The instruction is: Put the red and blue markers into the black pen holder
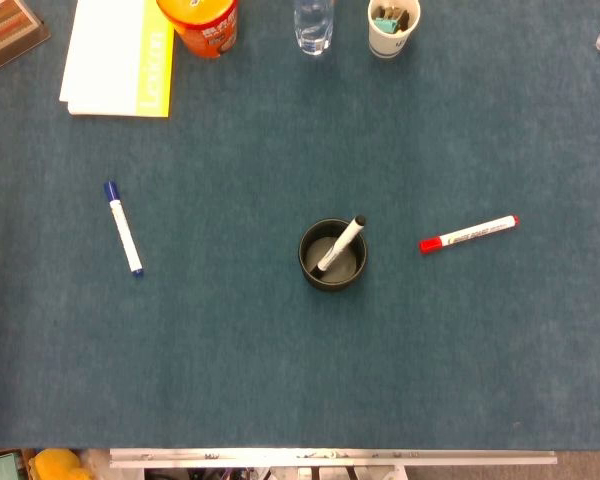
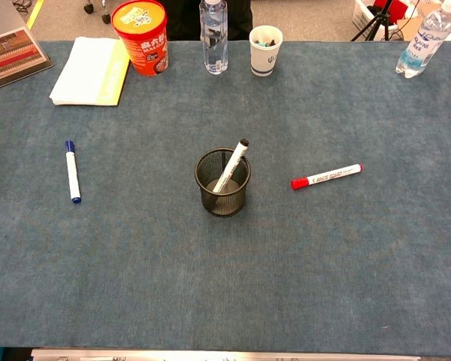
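Black mesh pen holder [image 2: 222,183] holds one black-capped marker [image 2: 231,165]; blue marker [image 2: 73,172] lies left, red marker [image 2: 326,177] right, on the surface [image 2: 286,271]. Neither hand visible; fingers' state cannot be told.

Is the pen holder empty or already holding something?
Not empty: the black pen holder stands upright with one black-capped marker leaning inside. The red marker and blue marker lie outside on the table.

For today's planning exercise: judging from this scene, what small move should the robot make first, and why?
Probably bring the right hand over the red marker. It lies flat right of the black pen holder, the blue marker lies to its left, and no hand is in view.
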Robot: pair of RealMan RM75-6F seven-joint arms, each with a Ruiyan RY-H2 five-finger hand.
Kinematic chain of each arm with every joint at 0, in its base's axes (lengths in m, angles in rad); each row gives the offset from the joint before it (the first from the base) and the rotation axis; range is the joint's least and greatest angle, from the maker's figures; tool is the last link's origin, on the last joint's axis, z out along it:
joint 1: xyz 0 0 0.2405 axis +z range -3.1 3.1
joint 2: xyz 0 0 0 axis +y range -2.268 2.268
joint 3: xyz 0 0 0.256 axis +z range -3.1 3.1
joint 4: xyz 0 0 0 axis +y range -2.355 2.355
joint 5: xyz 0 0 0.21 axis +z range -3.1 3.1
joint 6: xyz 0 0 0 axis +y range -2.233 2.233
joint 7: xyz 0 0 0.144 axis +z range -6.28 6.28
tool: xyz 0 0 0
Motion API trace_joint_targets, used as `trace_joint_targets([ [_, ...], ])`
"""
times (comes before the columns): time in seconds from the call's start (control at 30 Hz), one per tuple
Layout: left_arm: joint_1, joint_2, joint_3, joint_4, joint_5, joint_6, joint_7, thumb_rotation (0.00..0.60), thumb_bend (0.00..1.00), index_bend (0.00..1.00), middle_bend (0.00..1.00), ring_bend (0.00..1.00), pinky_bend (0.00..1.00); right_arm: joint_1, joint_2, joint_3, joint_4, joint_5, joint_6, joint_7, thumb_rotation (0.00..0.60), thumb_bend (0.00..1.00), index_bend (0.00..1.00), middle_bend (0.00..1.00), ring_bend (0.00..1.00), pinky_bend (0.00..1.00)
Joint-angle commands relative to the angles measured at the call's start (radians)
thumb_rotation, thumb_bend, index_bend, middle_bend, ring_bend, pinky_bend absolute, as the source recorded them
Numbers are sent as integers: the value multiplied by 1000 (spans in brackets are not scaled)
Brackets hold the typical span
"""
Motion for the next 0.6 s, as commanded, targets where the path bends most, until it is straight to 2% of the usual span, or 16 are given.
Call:
trace_joint_targets([
  [0.03,-1,0,1,1,0,-3,1,600,229,217,40,0,79,-1,2,0,-2,4,-2,-3,600,329,315,236,41,128],
  [0.37,3,-1,2,0,6,6,-1,600,229,217,41,0,79,5,8,-5,-9,-14,-10,-1,600,329,315,236,41,128],
  [0.6,4,3,2,-1,6,7,-2,600,229,217,40,0,79,30,15,-10,-13,-21,-53,-11,600,329,318,243,41,128],
])
